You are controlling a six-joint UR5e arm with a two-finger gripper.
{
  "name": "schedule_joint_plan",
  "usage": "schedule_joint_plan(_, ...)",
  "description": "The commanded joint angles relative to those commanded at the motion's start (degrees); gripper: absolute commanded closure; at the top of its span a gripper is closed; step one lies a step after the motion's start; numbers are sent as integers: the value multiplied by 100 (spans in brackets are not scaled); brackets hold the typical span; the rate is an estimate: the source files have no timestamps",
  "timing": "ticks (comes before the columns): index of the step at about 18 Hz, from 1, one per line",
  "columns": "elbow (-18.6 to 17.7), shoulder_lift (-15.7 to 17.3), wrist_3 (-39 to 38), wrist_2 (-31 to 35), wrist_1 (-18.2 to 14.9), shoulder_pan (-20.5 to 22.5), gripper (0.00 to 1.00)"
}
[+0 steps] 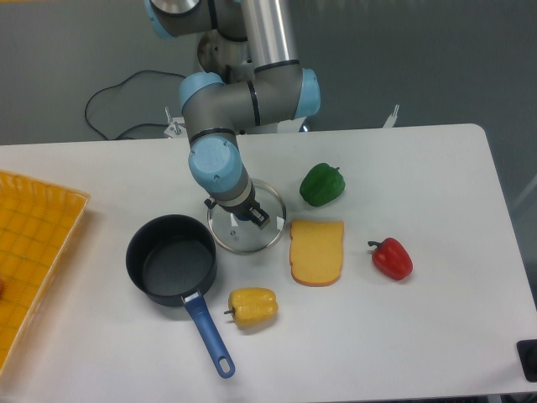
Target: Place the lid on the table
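The lid (pixel 267 228), clear glass with a thin silver rim, lies flat just right of the dark saucepan (pixel 171 259), at or just above the white table (pixel 419 336). My gripper (pixel 244 218) points straight down over the lid's centre. The wrist hides the blue knob and most of the fingers. One dark fingertip (pixel 257 217) shows over the glass. The jaws are open, not shut on the knob.
A green pepper (pixel 322 184) sits behind the lid on the right. A yellow cheese-like slice (pixel 317 251) lies right of it, with a red pepper (pixel 392 259) further right. A yellow pepper (pixel 252 307) lies in front. A yellow gridded tray (pixel 33 243) stands at the left edge.
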Motion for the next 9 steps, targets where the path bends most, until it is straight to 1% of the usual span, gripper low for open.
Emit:
schedule_joint_plan(1, 9, -17, -9, 0, 0, 0, 16)
schedule_joint_plan(5, 78, -26, -9, 9, -9, 0, 16)
schedule_joint_plan(6, 157, -18, -9, 0, -9, 0, 10)
schedule_joint_plan(7, 280, -18, -9, -17, -17, 0, 0)
schedule_joint_plan(9, 456, 17, -9, -9, -44, 9, 0)
